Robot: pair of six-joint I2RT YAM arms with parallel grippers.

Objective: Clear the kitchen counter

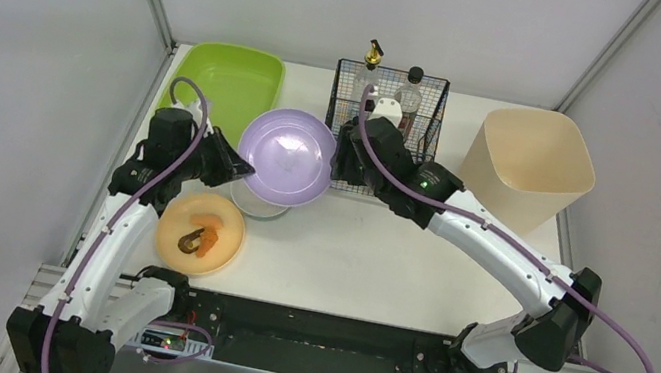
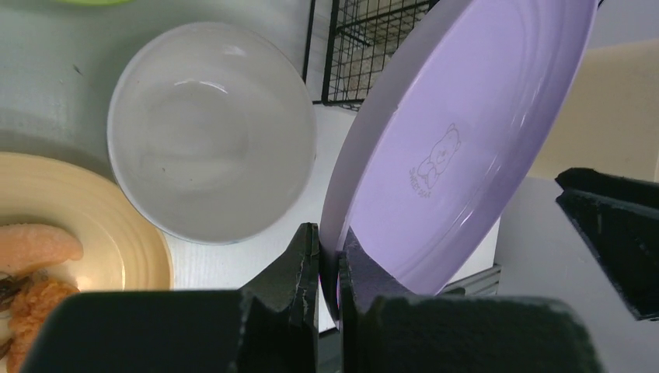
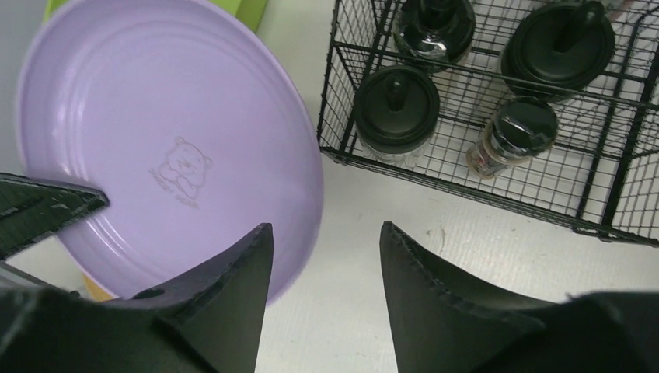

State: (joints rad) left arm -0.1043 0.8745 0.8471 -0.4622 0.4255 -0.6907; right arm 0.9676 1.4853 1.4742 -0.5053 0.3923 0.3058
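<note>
Left gripper [image 2: 328, 233]: you are pinching the purple plate [image 2: 458, 140] by its rim, tilted over the kitchen counter [image 1: 366, 253], left half; be gripping firmly.
Right gripper [image 3: 325, 227]: jaws are standing apart, empty, just right of the plate; be clearing sideways.
Green tray [image 1: 228, 78]: far left, probably where you are heading.

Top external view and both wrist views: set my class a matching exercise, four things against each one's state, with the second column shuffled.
1 purple plate
2 white bowl
3 yellow plate
4 wire basket

a holds bottles
b pinched by the left gripper
c carries food
d empty, on the kitchen counter

Pairs: 1-b, 2-d, 3-c, 4-a.
</note>
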